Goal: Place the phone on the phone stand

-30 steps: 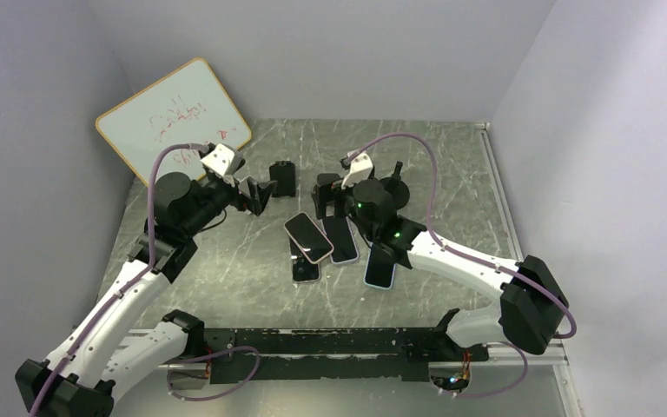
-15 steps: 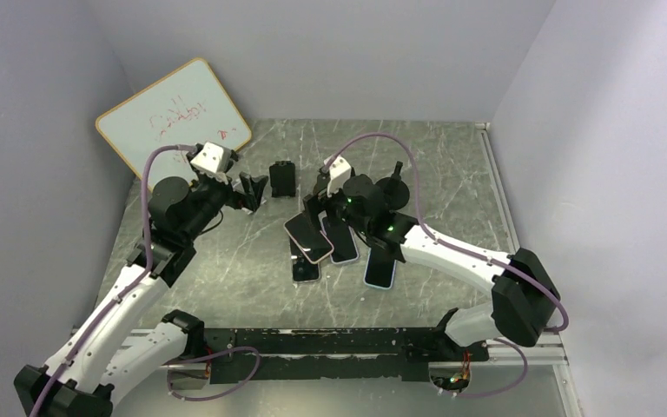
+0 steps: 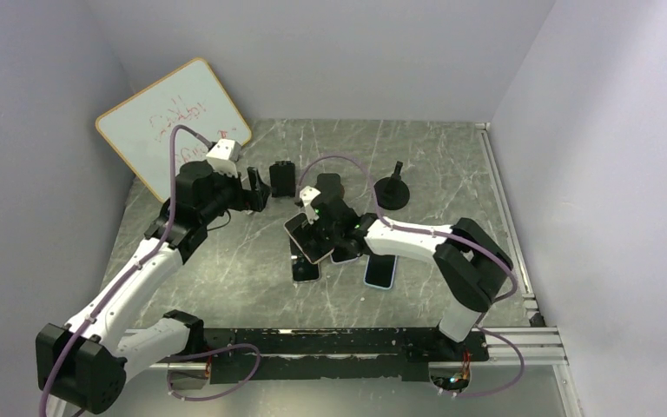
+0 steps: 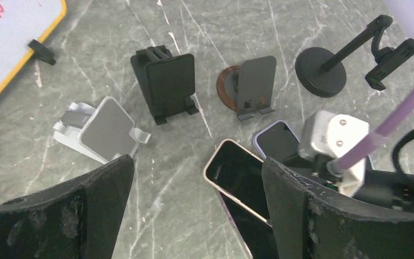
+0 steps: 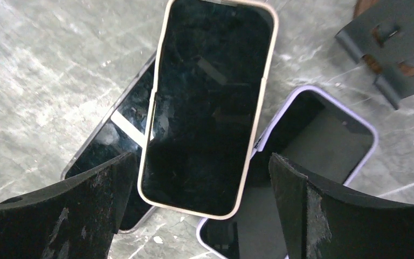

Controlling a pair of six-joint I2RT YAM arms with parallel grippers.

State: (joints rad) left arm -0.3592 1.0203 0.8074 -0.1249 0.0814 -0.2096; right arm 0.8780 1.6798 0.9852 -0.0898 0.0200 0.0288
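Several phones lie piled mid-table. A cream-cased phone (image 3: 307, 236) lies on top, also in the right wrist view (image 5: 207, 102) and the left wrist view (image 4: 237, 175). A purple-cased phone (image 5: 315, 143) and a dark phone (image 5: 119, 141) lie partly under it. My right gripper (image 3: 320, 228) is open just above the pile, its jaws either side of the cream phone's near end (image 5: 205, 216). My left gripper (image 3: 256, 187) is open and empty, above bare table left of the cream phone (image 4: 197, 216). A black phone stand (image 4: 167, 81) stands just beyond it, also in the top view (image 3: 282, 178).
A silver stand (image 4: 102, 132), a stand with a brown disc (image 4: 253, 86) and a round-based clamp holder (image 3: 392, 187) stand at the back. A blue-cased phone (image 3: 380, 272) lies right of the pile. A whiteboard (image 3: 174, 122) leans on the left wall.
My right gripper has come down and now hangs over the phone pile. My left gripper has come down a little, still close to the black stand. The phones have not moved.
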